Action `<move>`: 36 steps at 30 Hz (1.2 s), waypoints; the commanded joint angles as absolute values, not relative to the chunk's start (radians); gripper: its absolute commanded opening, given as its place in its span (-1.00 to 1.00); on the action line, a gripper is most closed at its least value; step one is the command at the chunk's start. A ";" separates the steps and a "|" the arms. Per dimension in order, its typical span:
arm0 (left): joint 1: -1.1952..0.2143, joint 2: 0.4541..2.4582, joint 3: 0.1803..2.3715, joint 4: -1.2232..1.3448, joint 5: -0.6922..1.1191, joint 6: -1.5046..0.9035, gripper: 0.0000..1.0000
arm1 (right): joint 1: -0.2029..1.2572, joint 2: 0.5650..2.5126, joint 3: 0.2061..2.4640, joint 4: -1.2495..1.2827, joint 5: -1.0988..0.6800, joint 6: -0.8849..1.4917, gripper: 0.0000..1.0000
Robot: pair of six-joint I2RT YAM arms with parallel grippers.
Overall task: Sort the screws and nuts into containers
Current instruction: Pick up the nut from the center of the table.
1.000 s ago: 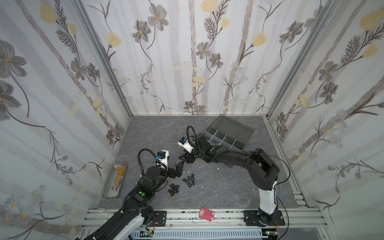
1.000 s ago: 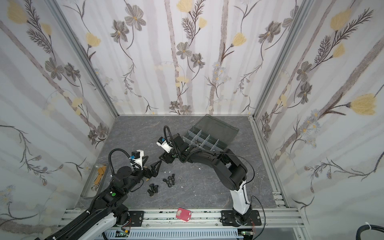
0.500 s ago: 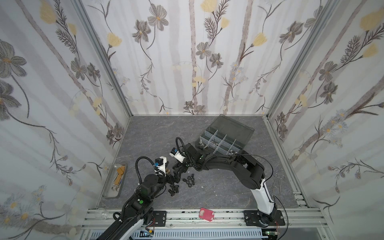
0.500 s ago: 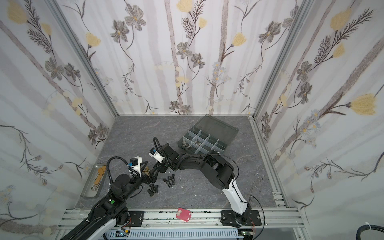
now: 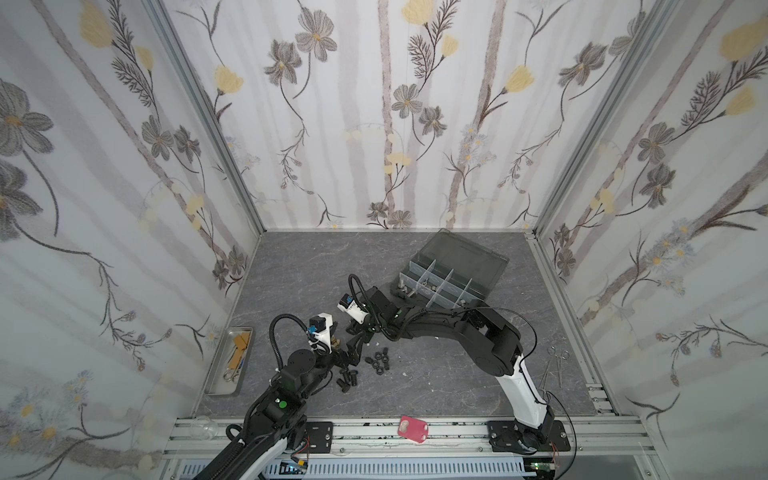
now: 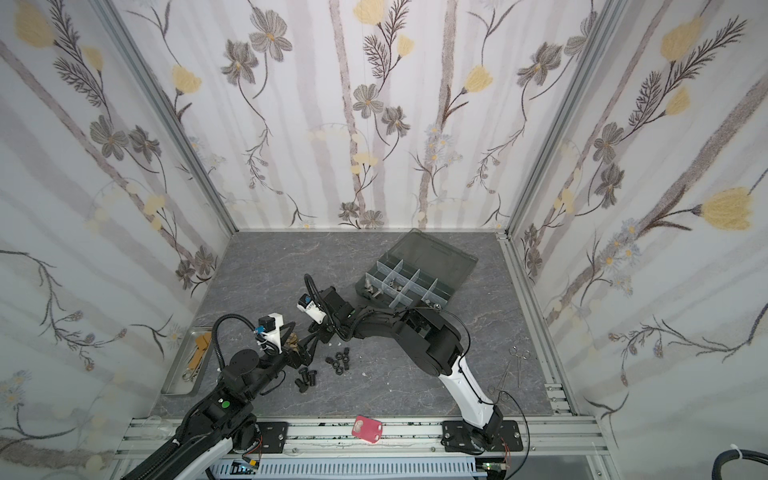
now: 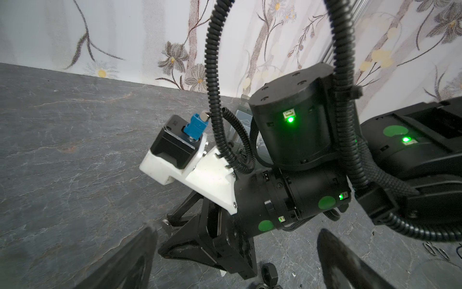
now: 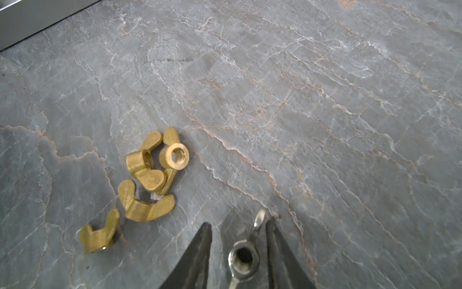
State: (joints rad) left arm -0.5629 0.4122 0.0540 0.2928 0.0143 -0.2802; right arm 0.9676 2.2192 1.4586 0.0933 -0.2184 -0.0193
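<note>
right gripper (image 8: pixel 238 222) is straddling silver metal wing nut (image 8: pixel 243 257) on grey marbled table (image 8: pixel 325 100), jaws half apart, not clamping | left gripper (image 7: pixel 237 232) is hanging wide, empty | black hex nuts (image 5: pixel 378 362), black bolts (image 5: pixel 345 379) are lying loose nearby | dark grey divided organizer box (image 5: pixel 465 255) is sitting open, well apart

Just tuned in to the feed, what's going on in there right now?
The right gripper is down on the table with its jaws either side of a silver wing nut, not yet pinched. Brass wing nuts lie loose beside it. The left gripper hangs wide open, empty, next to the black bolts and black nuts. The sorting box sits open behind.
</note>
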 commanded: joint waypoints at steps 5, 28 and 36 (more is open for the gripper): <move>-0.563 0.411 0.048 0.331 0.005 -0.276 1.00 | 0.968 2.275 1.541 0.001 -0.190 -0.004 -0.23; -0.563 0.643 0.129 0.567 -0.069 -0.254 1.00 | 0.859 2.108 1.403 0.106 -0.312 0.062 -0.96; -0.563 0.846 0.170 0.753 -0.138 -0.284 1.00 | 0.784 1.968 1.319 0.130 -0.366 0.069 -0.98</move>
State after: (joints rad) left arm -0.5629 0.7975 0.1474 0.6113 -0.1081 -0.2661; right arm 0.8089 2.0060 1.3350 0.0845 -0.3256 0.0559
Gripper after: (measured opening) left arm 0.997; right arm 0.174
